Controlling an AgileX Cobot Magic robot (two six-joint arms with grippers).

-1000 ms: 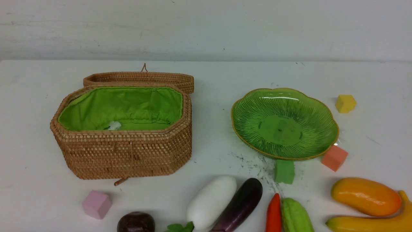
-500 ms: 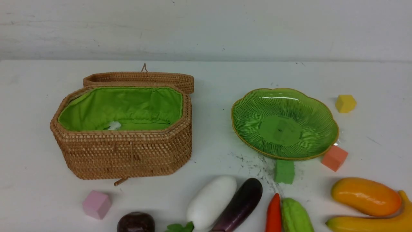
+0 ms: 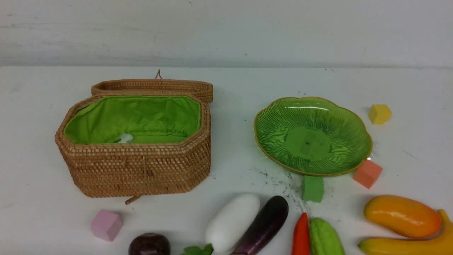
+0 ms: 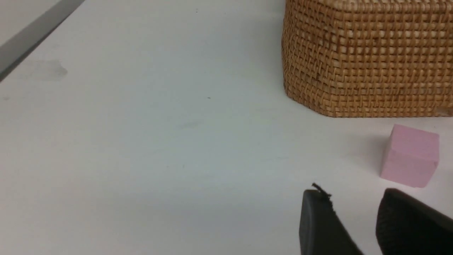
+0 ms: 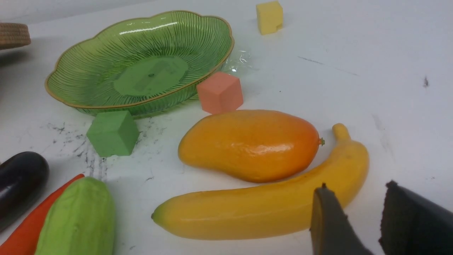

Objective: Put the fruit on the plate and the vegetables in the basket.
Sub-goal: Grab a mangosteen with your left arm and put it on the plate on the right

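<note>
The long glossy yellow banana [image 5: 247, 209] seems light, stiff and slippery, best pinched mid-length; left gripper [image 4: 354, 198] and right gripper [image 5: 357, 193] stand narrowly parted, empty.

— What's behind it all?
— A plain white wall [image 3: 226, 32], a bit streaky, evenly lit.
— And underneath?
— A white table [image 3: 42, 219], running right up to the wall. Black scuffs [image 3: 279, 180] mark it near the front, with a faint grey smudge [image 4: 47, 70] elsewhere. Shadows fall soft.
</note>
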